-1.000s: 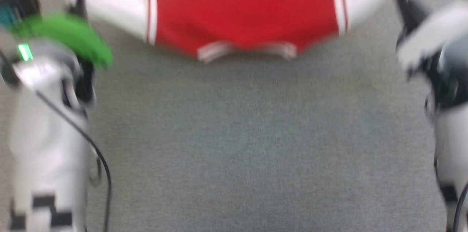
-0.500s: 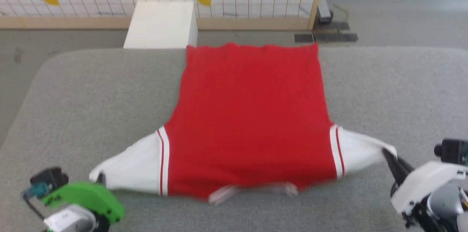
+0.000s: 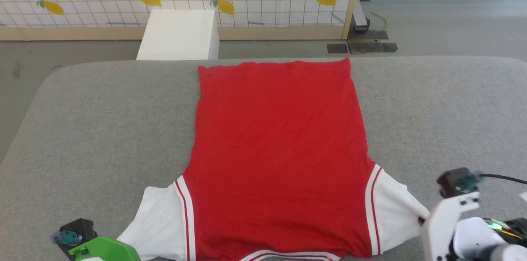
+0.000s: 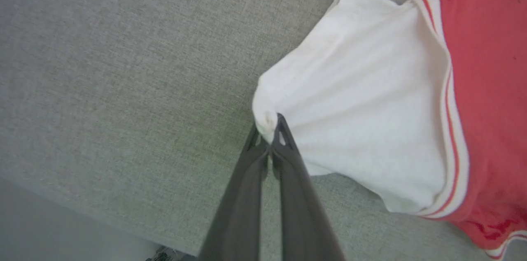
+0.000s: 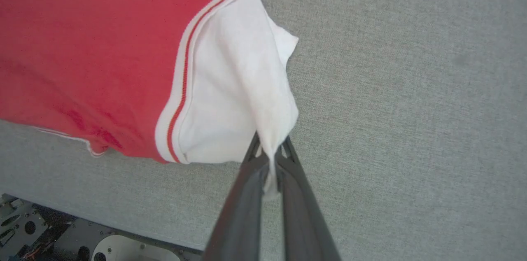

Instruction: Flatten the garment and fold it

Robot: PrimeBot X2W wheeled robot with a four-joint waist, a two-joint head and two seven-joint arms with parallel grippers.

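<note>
Left wrist view: left gripper [image 4: 268, 126] jaws clamped on the left sleeve [image 4: 362, 100] tip; right gripper [image 5: 271, 142] pinches the right sleeve [image 5: 230, 88] tip the same way. Shirt [image 3: 276, 150] lies on the grey table [image 3: 103, 121], plain side up (no lettering visible). I'd pull both sleeves outward evenly, low to the surface, before letting go. Long axis runs near-to-far: neck nearest the robot, hem far.

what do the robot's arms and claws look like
The left claw and right claw each have two long dark grey fingers tapering to points. A green cover sits by the left wrist; a white bracket, black cable and green light by the right.
</note>
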